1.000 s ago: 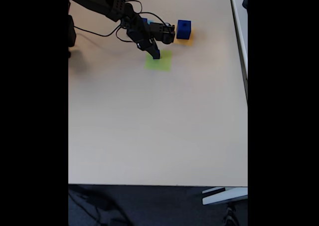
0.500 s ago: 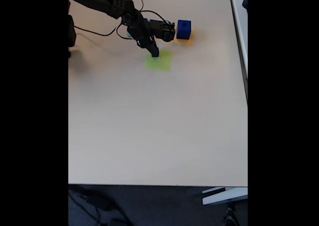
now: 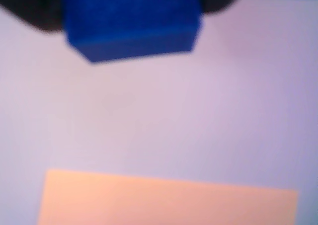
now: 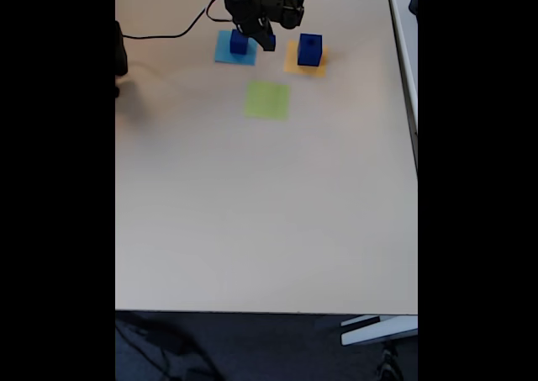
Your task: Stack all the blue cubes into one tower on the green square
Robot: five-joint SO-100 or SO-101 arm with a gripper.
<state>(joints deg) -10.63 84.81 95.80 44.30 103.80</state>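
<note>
So I've got the arm's black two-finger gripper (image 4: 267, 41) up at the far end of the beige table (image 4: 269, 213) now. A second ago it was poking down at the far-left part of the flat yellow-green paper square (image 4: 267, 99); since then it's swung back and up, and that square is completely bare again. Nothing got left on it.

In the wrist view a small dark-blue solid cube (image 3: 131, 21) sits right up between the dark finger shapes at the top edge, pretty blurry, with the flat orange-yellow square (image 3: 169, 200) ahead and a sliver of light blue at the top right. Looks to me like the fingers are clamped on that cube, probably the little one that's half hidden by the gripper in the fixed view.

Other cubes: a mid-size dark-blue cube (image 4: 239, 42) sits on the flat light-blue square (image 4: 227, 53), and the biggest dark-blue cube (image 4: 309, 50) sits on the orange-yellow square, just beside the gripper.

So tower progress is zero. My guess is the big cube should go down first as the base, so carrying the small one out of the way first seems like the right order.
</note>
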